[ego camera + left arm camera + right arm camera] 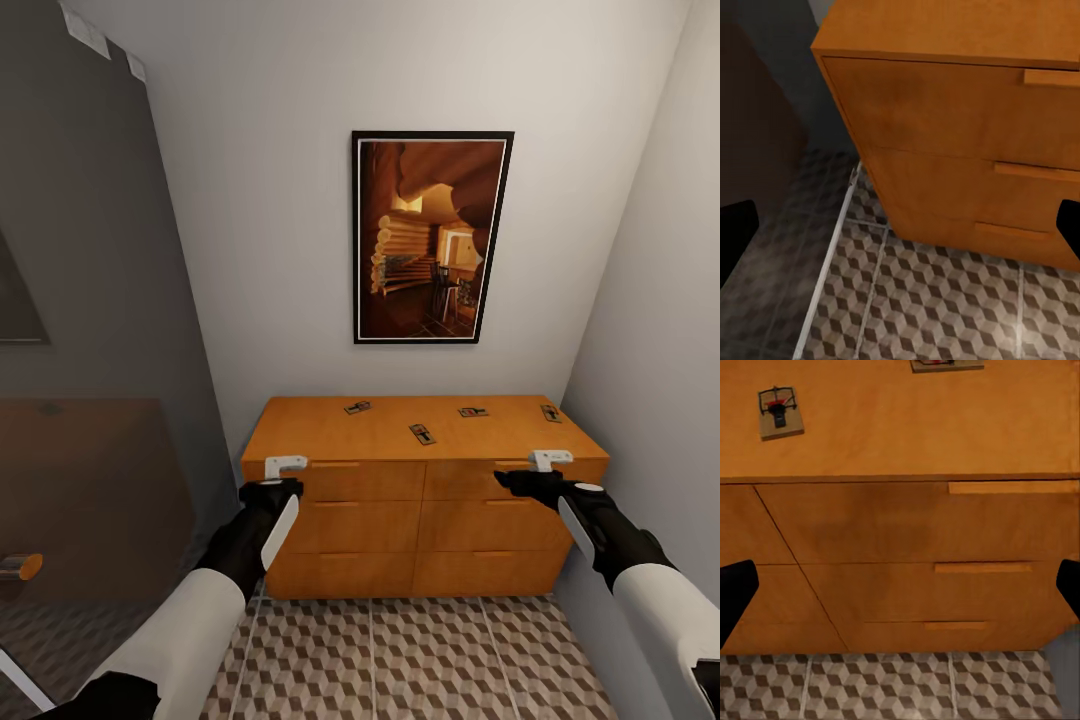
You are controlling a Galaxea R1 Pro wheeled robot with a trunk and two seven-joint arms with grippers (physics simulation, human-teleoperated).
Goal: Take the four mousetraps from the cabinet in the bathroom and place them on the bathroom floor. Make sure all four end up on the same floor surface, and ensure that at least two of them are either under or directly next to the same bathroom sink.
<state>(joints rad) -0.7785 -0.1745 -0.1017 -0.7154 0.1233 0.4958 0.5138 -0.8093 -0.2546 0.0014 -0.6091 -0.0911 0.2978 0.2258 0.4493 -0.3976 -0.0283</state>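
A black-framed picture of a log cabin hangs on the white wall. A grey panel stands at the left

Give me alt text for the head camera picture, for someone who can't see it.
Four mousetraps lie scattered on top of a low orange cabinet against a white wall, under a framed picture of a log cabin interior. The left gripper and right gripper hover open before the cabinet's front corners, above the cube-patterned floor.

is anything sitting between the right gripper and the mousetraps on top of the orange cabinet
Nothing visible does. The four small tan mousetraps lie in the open on the orange-brown wooden cabinet top. The right gripper hangs at the front edge, with bare wood between it and the nearest trap.
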